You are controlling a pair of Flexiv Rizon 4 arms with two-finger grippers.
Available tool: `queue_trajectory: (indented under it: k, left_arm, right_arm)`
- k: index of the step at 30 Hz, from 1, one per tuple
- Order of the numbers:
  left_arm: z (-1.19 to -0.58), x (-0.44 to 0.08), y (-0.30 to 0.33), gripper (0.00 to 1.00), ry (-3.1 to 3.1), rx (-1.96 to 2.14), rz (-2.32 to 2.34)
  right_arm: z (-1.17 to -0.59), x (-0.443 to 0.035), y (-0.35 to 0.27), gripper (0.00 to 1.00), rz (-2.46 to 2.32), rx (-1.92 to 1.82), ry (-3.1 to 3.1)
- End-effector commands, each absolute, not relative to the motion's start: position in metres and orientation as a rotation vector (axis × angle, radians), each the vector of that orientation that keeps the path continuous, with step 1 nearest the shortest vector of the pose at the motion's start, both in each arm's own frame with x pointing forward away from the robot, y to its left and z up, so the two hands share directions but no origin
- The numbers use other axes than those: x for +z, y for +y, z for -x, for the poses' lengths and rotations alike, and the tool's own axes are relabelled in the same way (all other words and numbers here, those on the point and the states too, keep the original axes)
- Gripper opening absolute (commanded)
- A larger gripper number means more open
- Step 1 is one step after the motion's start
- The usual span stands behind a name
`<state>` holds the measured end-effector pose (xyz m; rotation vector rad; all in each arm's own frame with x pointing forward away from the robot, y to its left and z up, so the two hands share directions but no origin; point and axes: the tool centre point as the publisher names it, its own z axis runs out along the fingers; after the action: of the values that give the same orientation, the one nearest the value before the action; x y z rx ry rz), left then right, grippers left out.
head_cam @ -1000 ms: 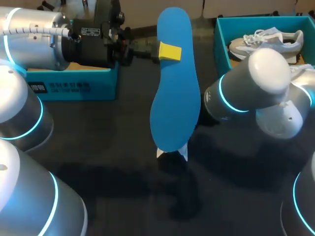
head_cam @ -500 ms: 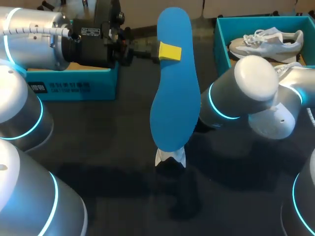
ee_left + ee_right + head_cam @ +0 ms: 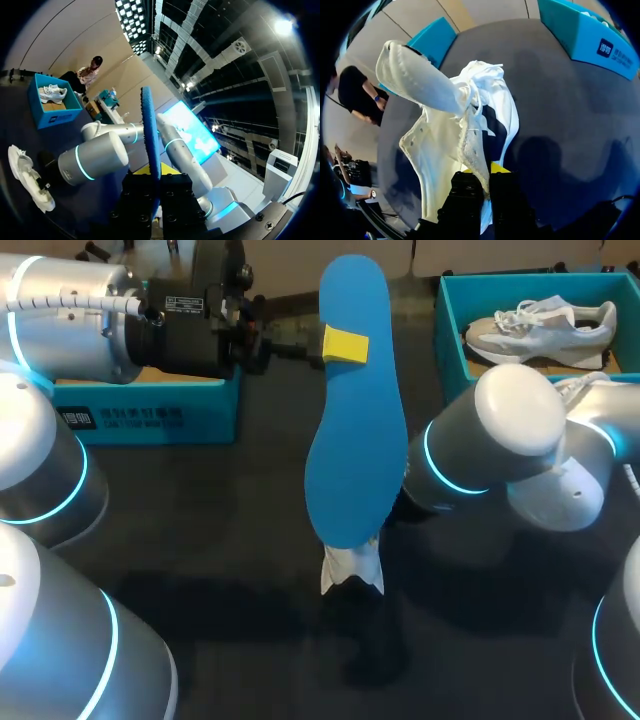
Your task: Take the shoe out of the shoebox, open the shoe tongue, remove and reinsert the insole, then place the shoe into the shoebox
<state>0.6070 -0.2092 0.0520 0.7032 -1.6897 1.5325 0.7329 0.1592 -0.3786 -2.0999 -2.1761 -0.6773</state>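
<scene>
Your right hand [image 3: 479, 179], clamped on the white fabric sneaker [image 3: 352, 570], has lowered it so more of it shows from under the flat blue foam insole [image 3: 355, 440] your left hand [image 3: 345, 345] grips; reinsertion looks next

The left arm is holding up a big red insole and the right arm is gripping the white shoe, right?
Not quite: the insole is blue, not red, as the head view shows. The left gripper does hold it up, and the right gripper does grip the white shoe.
</scene>
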Motion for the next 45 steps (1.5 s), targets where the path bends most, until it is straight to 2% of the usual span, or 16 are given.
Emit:
queue_trajectory:
  k: [1, 8, 9, 10, 11, 21, 24, 35, 45]
  left_arm:
    - [-0.608, 0.052, -0.211, 0.0, -1.689, 1.532, -0.702]
    - [-0.608, 0.052, -0.211, 0.0, -1.689, 1.532, -0.702]
    - [-0.608, 0.052, -0.211, 0.0, -1.689, 1.532, -0.702]
    - [-0.608, 0.052, -0.211, 0.0, -1.689, 1.532, -0.702]
    - [-0.608, 0.052, -0.211, 0.0, -1.689, 1.532, -0.702]
    - [-0.608, 0.052, -0.211, 0.0, -1.689, 1.532, -0.702]
    - [-0.608, 0.052, -0.211, 0.0, -1.689, 1.532, -0.702]
    - [-0.608, 0.052, -0.211, 0.0, -1.689, 1.532, -0.702]
    - [-0.608, 0.052, -0.211, 0.0, -1.689, 1.532, -0.702]
  right_arm:
    - [-0.732, -0.382, 0.158, 0.0, 2.079, -0.674, -2.181]
    - [-0.732, -0.387, 0.157, 0.0, 2.064, -0.673, -2.173]
    - [-0.732, -0.384, 0.157, 0.4, 2.058, -0.685, -2.167]
    - [-0.732, -0.382, 0.158, 0.91, 2.05, -0.683, -2.167]
    - [-0.731, -0.378, 0.157, 1.0, 2.04, -0.675, -2.162]
    - [-0.726, -0.34, 0.152, 1.0, 1.879, -0.773, -2.146]
    - [-0.731, -0.325, 0.153, 1.0, 1.826, -0.919, -2.165]
    - [-0.731, -0.325, 0.153, 1.0, 1.826, -0.919, -2.165]
    - [-0.735, -0.283, 0.144, 1.0, 1.668, -1.133, -2.056]
